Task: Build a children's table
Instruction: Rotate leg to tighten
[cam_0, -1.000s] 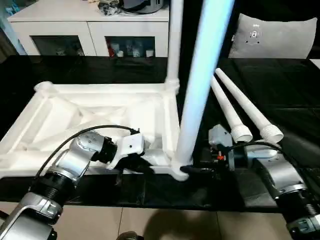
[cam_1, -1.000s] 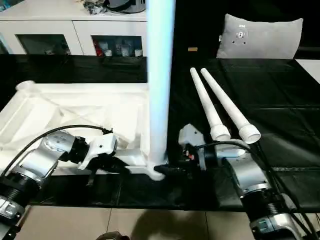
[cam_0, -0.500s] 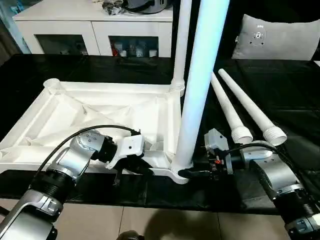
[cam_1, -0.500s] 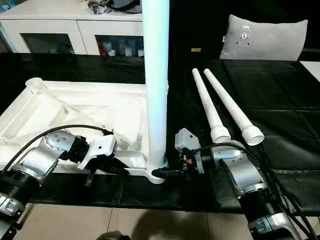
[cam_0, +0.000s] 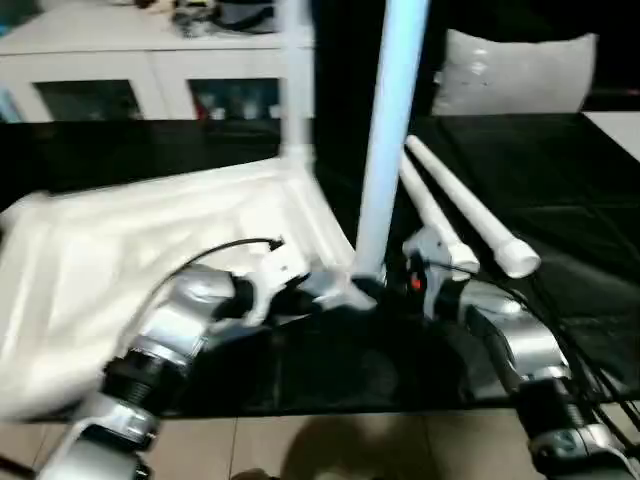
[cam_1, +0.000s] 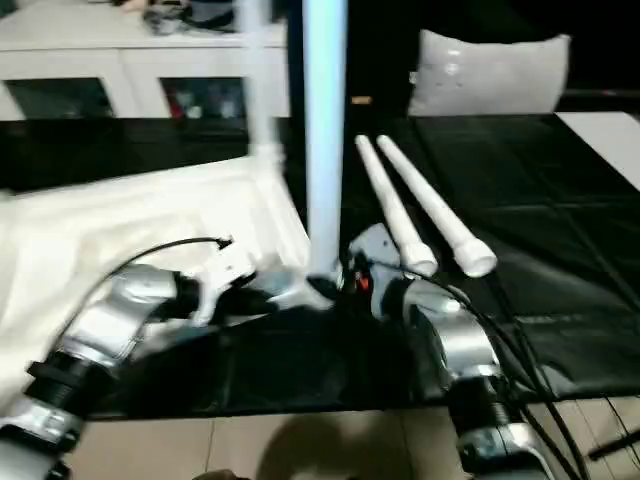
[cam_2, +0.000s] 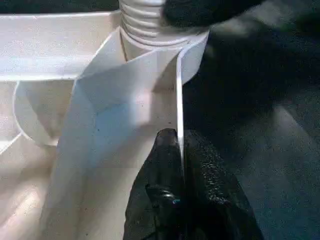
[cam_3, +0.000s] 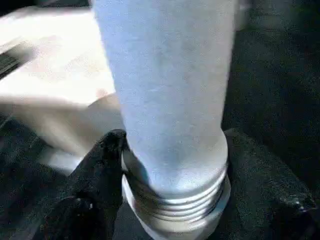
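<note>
So the tabletop is lying upside down on the black table, ribbed side up, sitting at an angle with one corner pointing toward the robot. Two legs are already standing in it: the near leg is upright in the socket at that close corner, and the far leg is upright in the next corner further back. The other two legs are lying side by side on the black table just right of the tabletop, flared ends toward the robot, with a narrow gap between them. The left gripper is pinched tight on the thin edge wall of the tabletop, one black finger on each side of that wall, right next to the near socket. The right gripper is wrapped around the bottom of the near leg, at the ribbed threaded bit just above the socket, with a black finger on one side and the other finger on the opposite side, both pressed against the white plastic, so it's closed on the leg at about the leg's width. Behind the table there's a white cabinet with some clutter on top, and a grey cushion off to the right at the back.
</note>
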